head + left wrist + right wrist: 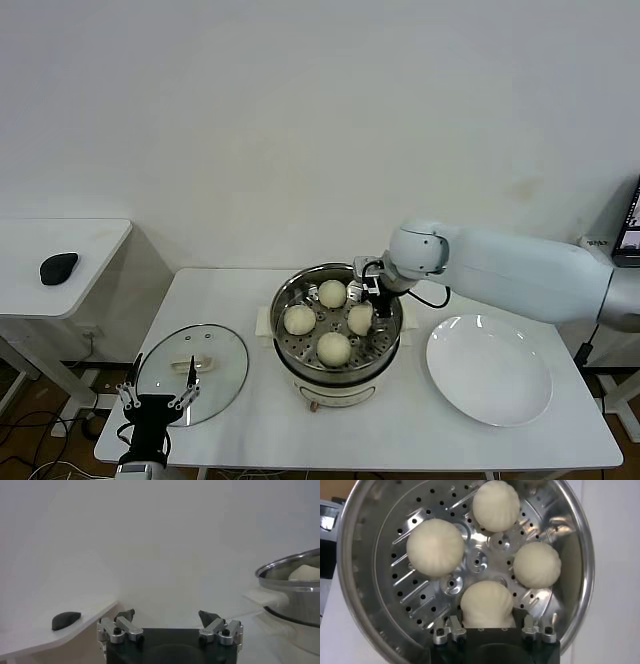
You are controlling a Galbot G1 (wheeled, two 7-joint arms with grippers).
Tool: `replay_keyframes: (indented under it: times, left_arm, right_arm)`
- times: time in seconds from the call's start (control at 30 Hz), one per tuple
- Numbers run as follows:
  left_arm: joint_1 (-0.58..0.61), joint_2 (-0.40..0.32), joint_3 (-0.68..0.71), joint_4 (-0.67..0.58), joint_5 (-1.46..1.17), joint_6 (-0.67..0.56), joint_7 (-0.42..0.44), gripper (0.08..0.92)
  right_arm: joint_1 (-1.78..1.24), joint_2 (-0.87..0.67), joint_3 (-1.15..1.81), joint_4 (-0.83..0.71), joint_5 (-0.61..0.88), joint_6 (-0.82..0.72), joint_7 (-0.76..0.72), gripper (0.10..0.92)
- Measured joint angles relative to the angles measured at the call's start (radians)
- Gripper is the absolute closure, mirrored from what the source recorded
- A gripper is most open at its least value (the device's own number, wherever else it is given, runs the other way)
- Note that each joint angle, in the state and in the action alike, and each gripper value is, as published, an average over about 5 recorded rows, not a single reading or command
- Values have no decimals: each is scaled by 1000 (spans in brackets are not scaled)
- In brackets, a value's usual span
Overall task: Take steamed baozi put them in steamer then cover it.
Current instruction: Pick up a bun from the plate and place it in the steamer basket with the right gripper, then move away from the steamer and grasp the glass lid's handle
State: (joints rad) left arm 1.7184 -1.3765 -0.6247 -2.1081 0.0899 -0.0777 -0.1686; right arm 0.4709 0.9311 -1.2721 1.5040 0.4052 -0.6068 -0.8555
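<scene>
White wall behind, white table [250,300] in front. On it sits the steamer [337,375], with the empty plate [489,369] to its right and the glass cover [192,372] lying flat to its left. All four baozi [333,348] rest on the perforated tray. The right gripper [366,297] reaches into the pot with one bun [486,605] between its fingers, clasping it. The left gripper [158,402] hangs released at the table's near edge, by the cover.

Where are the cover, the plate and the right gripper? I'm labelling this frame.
cover [192,373]: head view, on the glass.
plate [489,370]: head view, bare centre.
right gripper [367,297]: head view, at its fingertips.
</scene>
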Motion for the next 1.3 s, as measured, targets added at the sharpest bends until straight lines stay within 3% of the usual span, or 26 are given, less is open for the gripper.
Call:
replay_keyframes:
  times: [0.37, 0.57, 0.8, 1.0, 1.3]
  left_arm:
    - [-7, 5, 4, 1, -21, 3, 1, 177]
    - [-18, 0, 1, 6, -50, -9, -15, 177]
    - [-31, -4, 7, 14, -86, -30, -35, 177]
    - [-46, -11, 25, 35, -100, -41, -64, 177]
    - [-69, 3, 34, 89, -34, -55, -125, 177]
  right_arm:
    - [-17, -111, 100, 99, 41, 25, 73, 202]
    - [-177, -243, 286, 198, 104, 84, 249, 203]
    - [-589, -326, 689, 289, 109, 241, 472, 203]
    - [-989, -251, 1090, 324, 34, 393, 570, 203]
    - [-1540, 1, 1657, 362, -88, 557, 565, 203]
